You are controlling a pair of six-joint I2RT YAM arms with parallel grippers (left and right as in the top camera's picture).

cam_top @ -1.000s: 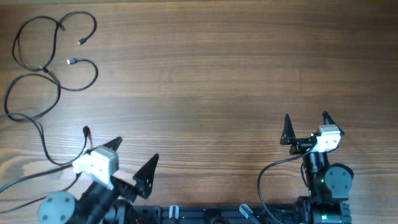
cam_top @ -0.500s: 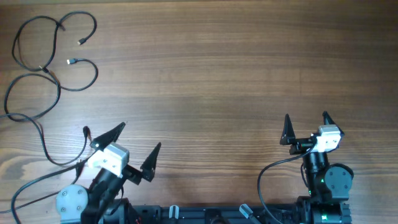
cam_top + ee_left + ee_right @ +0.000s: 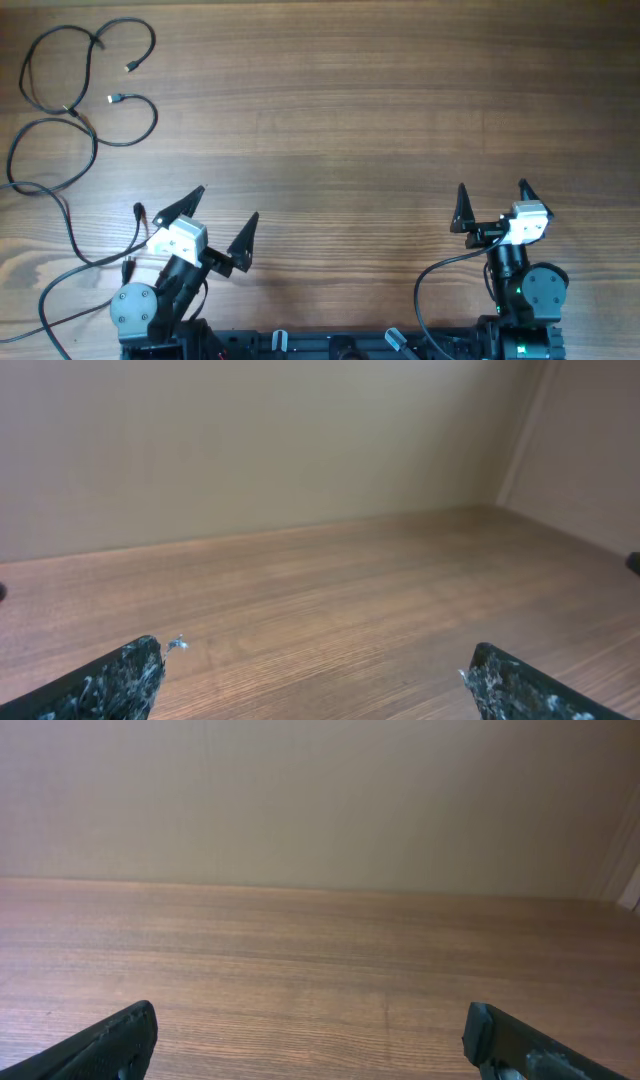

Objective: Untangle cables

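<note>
The cables [image 3: 157, 120] lie in tangled thin black loops at the far left of the wooden table [image 3: 350, 120]. A silver-tipped plug [image 3: 112, 98] and a second small plug [image 3: 131, 67] lie among the loops. One strand runs down to a plug end [image 3: 137, 210] just left of my left gripper [image 3: 228, 202], which is open and empty at the near left. My right gripper [image 3: 492, 186] is open and empty at the near right. The left wrist view [image 3: 312, 660] and right wrist view [image 3: 310, 1020] show spread fingers over bare wood and no cable.
A thicker black wire [image 3: 45, 300] trails from the left arm's base at the near left edge. Another loops beside the right arm's base [image 3: 425, 280]. A pale wall stands behind the table in both wrist views.
My left arm has come down lower, and its open gripper now sits a little farther from the front edge. The right arm and the cables have not moved.
</note>
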